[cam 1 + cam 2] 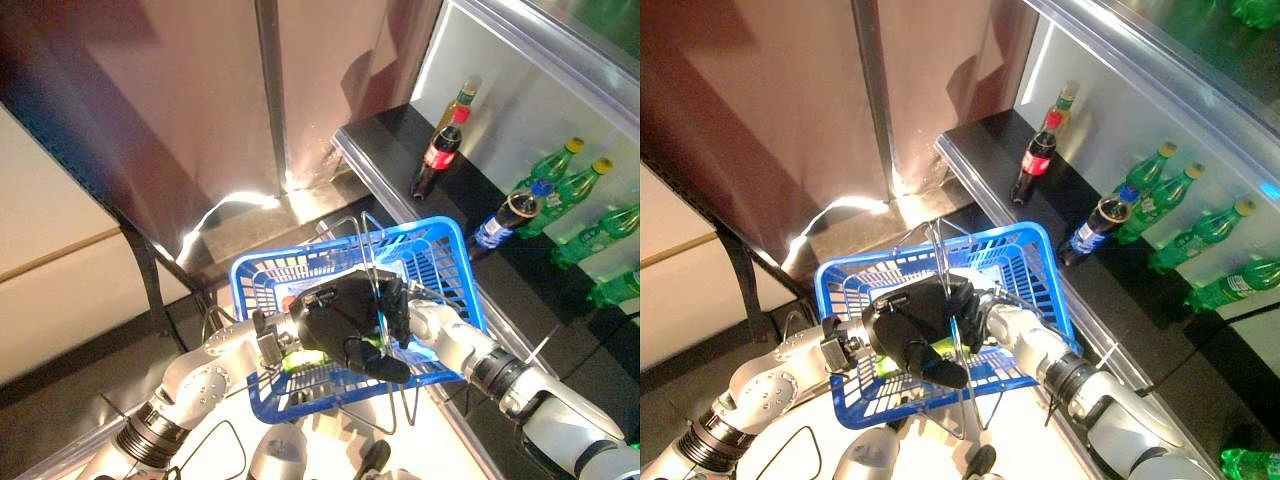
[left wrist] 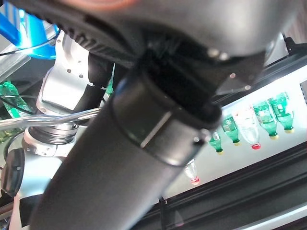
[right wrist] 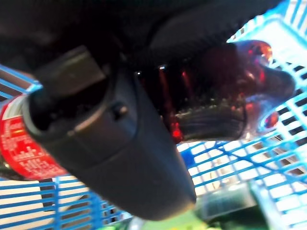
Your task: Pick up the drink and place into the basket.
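While the right hand (image 1: 345, 325) reaches inside the blue basket (image 1: 265, 275), its fingers (image 3: 115, 158) curl round a dark cola bottle (image 3: 216, 96) with a red label; the left hand's (image 2: 144, 120) finger state cannot be told.

1. Strong white light pours from the lit shelf (image 1: 520, 110) at the right, washing its back wall nearly blank.
2. A bright curved strip of light (image 1: 215, 215) glows on the floor by the brown wall (image 1: 190, 90), which stays dim with broad diagonal shadows.
3. The lower edge of the head views is overexposed to white.
4. In the right wrist view the dark bottle (image 3: 211, 96) carries red glints, and the basket (image 3: 268, 158) mesh behind it blurs into glare.
5. In the left wrist view a soft, unfocused dark mass fills the foreground; the distant shelf bottles (image 2: 259, 117) are sharper.
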Available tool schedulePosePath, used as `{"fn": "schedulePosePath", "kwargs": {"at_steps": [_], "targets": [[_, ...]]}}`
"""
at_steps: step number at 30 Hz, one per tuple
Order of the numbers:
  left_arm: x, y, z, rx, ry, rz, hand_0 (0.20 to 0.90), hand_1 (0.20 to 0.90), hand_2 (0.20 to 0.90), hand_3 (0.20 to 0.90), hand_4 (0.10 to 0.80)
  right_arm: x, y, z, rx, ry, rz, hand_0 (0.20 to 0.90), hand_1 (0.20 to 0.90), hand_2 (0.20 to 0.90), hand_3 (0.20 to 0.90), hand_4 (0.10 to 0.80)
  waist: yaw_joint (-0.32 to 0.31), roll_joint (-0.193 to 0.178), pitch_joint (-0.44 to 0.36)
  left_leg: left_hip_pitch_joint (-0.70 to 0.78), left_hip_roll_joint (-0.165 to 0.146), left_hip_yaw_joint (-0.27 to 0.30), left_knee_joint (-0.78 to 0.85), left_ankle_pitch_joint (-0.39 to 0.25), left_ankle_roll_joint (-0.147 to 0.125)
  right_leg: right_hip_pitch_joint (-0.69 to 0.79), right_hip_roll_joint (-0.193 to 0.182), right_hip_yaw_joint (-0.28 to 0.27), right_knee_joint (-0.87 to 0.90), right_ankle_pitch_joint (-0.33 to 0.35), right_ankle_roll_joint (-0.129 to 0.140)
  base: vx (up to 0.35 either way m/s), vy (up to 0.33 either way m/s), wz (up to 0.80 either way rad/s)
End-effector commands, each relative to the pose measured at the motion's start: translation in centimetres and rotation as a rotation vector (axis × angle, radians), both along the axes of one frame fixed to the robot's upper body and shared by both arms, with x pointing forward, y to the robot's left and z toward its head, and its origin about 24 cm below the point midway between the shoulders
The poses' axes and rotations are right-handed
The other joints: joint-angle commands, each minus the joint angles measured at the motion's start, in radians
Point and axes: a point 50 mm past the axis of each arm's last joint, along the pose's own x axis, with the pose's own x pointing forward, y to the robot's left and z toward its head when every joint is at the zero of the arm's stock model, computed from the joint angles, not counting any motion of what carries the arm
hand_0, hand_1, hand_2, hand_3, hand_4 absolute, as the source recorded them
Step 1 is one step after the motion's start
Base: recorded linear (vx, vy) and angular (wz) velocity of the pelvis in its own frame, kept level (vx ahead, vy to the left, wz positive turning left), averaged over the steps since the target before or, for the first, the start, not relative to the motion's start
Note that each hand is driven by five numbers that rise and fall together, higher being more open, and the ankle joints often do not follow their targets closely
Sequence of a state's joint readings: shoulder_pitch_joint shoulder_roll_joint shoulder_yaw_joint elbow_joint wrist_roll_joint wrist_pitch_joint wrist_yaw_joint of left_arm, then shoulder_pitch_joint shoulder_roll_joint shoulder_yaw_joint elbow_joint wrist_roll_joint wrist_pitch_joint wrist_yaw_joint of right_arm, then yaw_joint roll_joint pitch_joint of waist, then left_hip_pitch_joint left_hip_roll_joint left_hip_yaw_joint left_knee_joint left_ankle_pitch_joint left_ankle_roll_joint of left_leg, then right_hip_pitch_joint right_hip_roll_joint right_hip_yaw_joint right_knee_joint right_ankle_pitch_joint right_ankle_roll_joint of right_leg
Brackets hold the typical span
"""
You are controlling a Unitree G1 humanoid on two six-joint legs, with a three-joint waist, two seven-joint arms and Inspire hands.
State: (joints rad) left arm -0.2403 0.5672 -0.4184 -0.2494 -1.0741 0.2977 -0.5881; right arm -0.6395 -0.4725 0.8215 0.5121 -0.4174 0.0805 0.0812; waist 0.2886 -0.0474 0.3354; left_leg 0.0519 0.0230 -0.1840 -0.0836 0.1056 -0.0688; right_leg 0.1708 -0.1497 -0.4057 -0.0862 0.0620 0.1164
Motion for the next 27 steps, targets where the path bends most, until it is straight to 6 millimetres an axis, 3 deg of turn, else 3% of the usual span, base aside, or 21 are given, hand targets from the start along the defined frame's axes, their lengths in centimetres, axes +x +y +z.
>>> {"fn": "schedulePosePath", "kwargs": {"at_steps": [1, 27], "targets": [[-3.88, -3.98, 9.17, -0.484, -0.394, -0.354, 0.300, 0.300, 0.300, 0.200, 0.100, 1.84, 2.74, 3.27, -0.010, -0.137, 0.084, 0.900, 0.900, 0.900, 0.900, 0.800, 0.003, -0.024, -0.270, 0.039, -0.046, 0.006, -0.004, -0.058, 0.000, 0.043, 0.045, -0.001, 0.011, -0.049, -0.005, 0.000, 0.000, 0.00], [-3.70, -4.02, 8.93, -0.470, -0.386, -0.324, 0.300, 0.300, 0.300, 0.200, 0.100, 1.71, 2.51, 2.64, 0.018, -0.124, 0.037, 0.900, 0.900, 0.900, 0.900, 0.800, -0.002, -0.017, -0.270, 0.044, -0.046, 0.011, -0.004, -0.059, 0.003, 0.044, 0.044, 0.004, 0.012, -0.048, -0.006, 0.000, 0.000, 0.00]]}}
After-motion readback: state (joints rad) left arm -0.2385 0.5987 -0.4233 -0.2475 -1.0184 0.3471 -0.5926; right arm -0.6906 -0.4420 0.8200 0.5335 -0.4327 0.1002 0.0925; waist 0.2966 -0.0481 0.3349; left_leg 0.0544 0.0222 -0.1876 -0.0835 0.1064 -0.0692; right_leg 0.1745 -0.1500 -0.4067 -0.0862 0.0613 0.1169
